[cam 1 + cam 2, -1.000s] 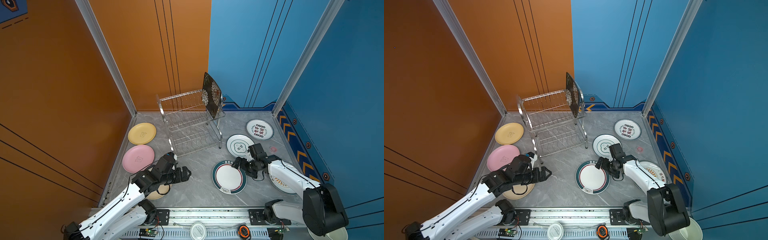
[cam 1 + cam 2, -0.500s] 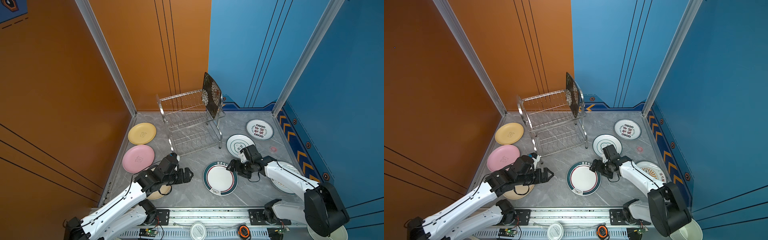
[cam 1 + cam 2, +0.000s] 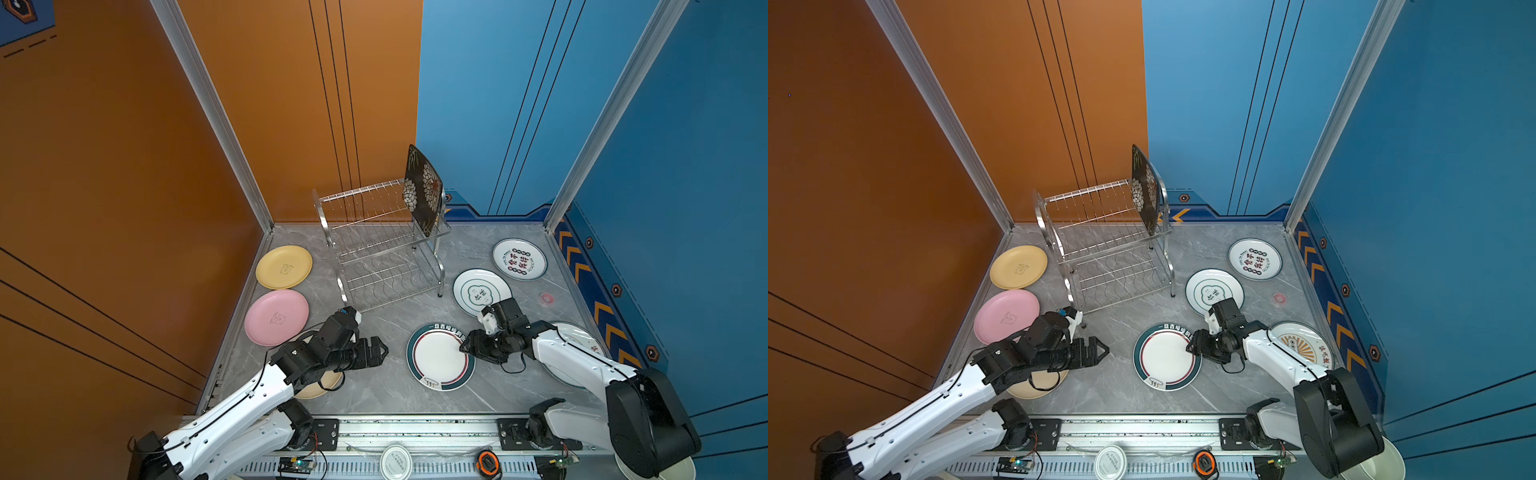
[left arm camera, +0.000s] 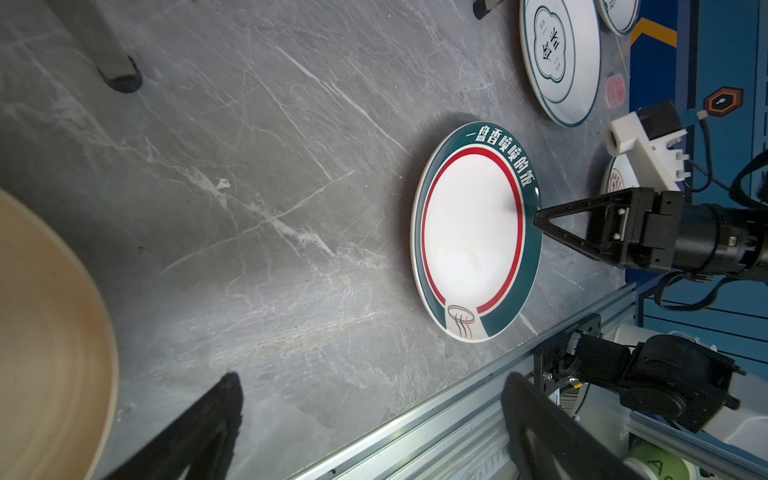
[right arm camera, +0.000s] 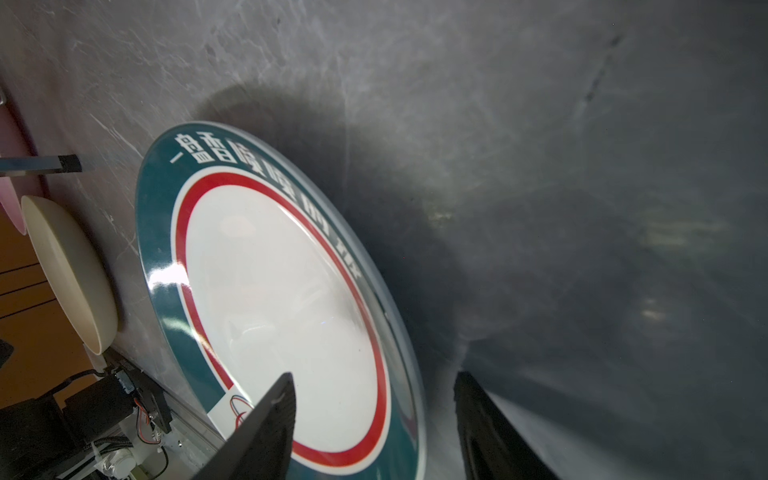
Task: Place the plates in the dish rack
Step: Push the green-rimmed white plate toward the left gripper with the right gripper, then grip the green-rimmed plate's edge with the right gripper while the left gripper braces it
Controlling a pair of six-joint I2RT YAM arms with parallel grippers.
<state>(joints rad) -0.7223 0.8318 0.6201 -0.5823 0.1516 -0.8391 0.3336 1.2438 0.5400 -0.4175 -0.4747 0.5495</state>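
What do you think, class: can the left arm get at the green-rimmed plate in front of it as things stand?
Probably yes. Only bare table lies between the open left tool and the green-rimmed plate; the right tool is at its opposite rim, not in the way.

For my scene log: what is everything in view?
dish rack: one, steel, back centre.
black floral plate: one, in rack's upper tier.
yellow plate, pink plate: one each, left of rack.
beige plate: one, under left arm.
red-ringed plate: one, green rim, centre.
cloud plate, characters plate, sunburst plate: one each, white, right.
pink disc: one, right.
lid, bucket, tape measure: white, white, orange, front edge.
left gripper: black, open, front left.
right gripper: black, astride red-ringed plate's rim.
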